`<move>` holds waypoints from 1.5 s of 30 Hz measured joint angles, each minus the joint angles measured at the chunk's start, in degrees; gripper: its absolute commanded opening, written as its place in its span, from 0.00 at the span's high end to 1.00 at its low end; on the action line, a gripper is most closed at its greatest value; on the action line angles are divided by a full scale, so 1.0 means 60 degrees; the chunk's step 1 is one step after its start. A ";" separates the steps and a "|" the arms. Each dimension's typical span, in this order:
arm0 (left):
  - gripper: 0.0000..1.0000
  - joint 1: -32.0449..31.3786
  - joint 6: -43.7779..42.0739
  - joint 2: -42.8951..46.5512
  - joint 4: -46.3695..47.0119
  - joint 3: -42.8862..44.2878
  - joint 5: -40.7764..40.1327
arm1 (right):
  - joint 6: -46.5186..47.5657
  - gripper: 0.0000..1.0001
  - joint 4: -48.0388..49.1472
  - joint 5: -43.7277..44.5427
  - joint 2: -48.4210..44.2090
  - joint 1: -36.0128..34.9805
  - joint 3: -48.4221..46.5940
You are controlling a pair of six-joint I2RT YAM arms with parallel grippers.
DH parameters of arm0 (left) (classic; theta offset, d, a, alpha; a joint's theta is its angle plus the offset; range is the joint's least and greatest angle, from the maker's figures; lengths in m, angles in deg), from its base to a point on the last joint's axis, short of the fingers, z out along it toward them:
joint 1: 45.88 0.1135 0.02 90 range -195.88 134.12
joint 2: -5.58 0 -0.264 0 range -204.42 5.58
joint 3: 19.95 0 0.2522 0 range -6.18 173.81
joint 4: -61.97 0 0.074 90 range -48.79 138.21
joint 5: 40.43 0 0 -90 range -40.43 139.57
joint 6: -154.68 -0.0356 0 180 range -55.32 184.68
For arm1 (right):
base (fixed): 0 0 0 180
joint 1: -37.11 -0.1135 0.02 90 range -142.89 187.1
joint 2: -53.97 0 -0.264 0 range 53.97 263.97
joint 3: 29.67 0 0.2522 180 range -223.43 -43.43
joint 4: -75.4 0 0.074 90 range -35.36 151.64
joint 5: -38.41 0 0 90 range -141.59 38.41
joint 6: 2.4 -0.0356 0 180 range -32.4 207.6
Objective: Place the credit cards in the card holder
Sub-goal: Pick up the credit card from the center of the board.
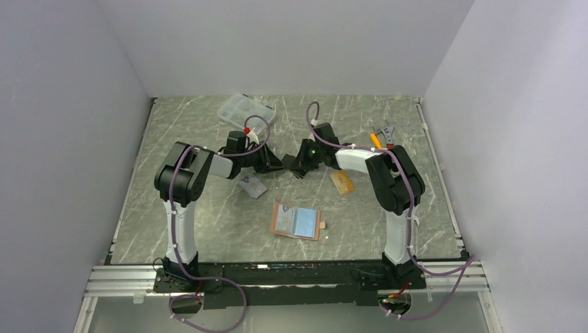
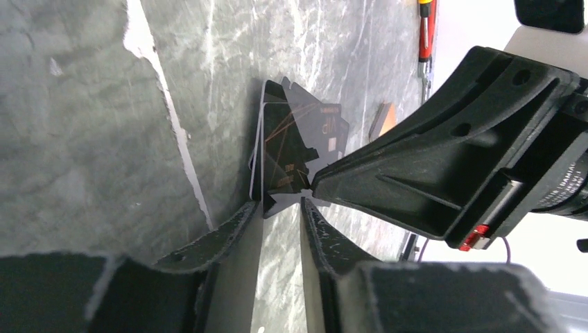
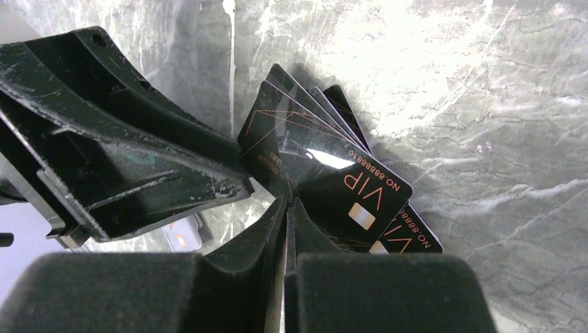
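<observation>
A fan of black cards [image 3: 333, 180] marked VIP stands on edge on the table, held up between the two grippers. My right gripper [image 3: 286, 205] is shut on the lower edge of the black cards. My left gripper [image 2: 283, 205] is open, its tips either side of a corner of the same black cards [image 2: 291, 139]. In the top view both grippers, left [image 1: 277, 165] and right [image 1: 297, 166], meet at the table's middle. The silver-grey card [image 1: 252, 184] lies under the left arm. The orange-gold card [image 1: 342, 182] lies under the right arm. The pinkish-brown card holder [image 1: 298, 222] lies open nearer the front.
A clear plastic compartment box [image 1: 243, 109] stands at the back, left of centre. Wrenches and an orange screwdriver [image 1: 381, 137] lie at the back right. Grey walls close in the table on three sides.
</observation>
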 measured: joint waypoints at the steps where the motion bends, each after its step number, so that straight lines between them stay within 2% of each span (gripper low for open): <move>1: 0.75 0.0000 0.0000 -0.0047 0.0000 0.0051 -0.0022 | 0.0000 0.94 -0.0004 -0.0007 0.0000 0.0000 0.0000; 6: 0.87 0.0000 0.0007 -0.0182 -0.0066 0.0142 -0.0073 | -0.0004 0.94 -0.0015 -0.0135 0.0000 0.0007 0.0004; 10: 0.92 0.0000 0.0004 -0.0186 -0.0062 0.0157 -0.0040 | -0.0007 0.92 -0.0007 -0.0277 0.0000 0.0011 0.0025; 15: 0.99 0.0000 0.0025 -0.0186 -0.0047 0.0157 0.0029 | -0.0040 0.84 0.0062 -0.0663 0.0000 0.0066 0.0160; 21: 0.99 0.0000 0.0106 -0.0182 -0.0044 0.0157 0.0208 | -0.0237 0.73 0.0415 -0.1494 -0.0200 0.0433 0.0543; 26: 0.99 0.0007 0.0186 0.0055 -0.0091 -0.0073 0.0444 | -0.0270 0.68 0.0699 -0.2044 -0.0732 0.1042 0.0546; 38: 0.99 0.0229 0.0335 0.0488 -0.0186 -0.0321 0.0980 | -0.0251 0.64 0.0922 -0.2517 -0.1093 0.1406 0.0576; 45: 0.99 0.0288 0.1111 0.0488 0.0576 -0.0321 0.1723 | -0.0131 0.62 0.1330 -0.3260 -0.1093 0.1708 0.0659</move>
